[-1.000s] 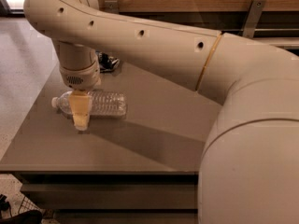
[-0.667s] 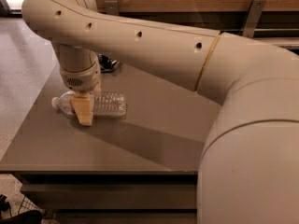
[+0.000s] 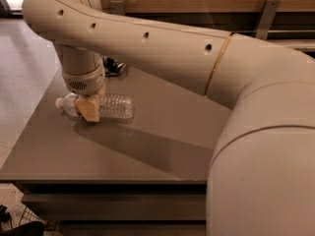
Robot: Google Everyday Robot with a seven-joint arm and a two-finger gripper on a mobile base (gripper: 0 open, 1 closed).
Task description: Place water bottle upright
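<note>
The water bottle (image 3: pixel 114 106) lies on its side on the grey table (image 3: pixel 162 132), toward the left, with its white cap (image 3: pixel 59 103) pointing left. It is clear and ribbed. My gripper (image 3: pixel 88 107) comes straight down over the bottle's neck end. Its tan near finger (image 3: pixel 90 110) lies against the front of the bottle; the far finger is hidden behind the bottle. The gripper looks shut on the bottle, which still rests on the table.
A crumpled dark wrapper (image 3: pixel 113 66) lies at the back of the table, partly behind my arm (image 3: pixel 162 48). The table's left edge is close to the cap. A wooden wall with metal brackets (image 3: pixel 266 14) runs behind the table.
The near finger has moved up in the picture, from in front of the bottle to against its side. The bottle has shifted slightly toward the back.
</note>
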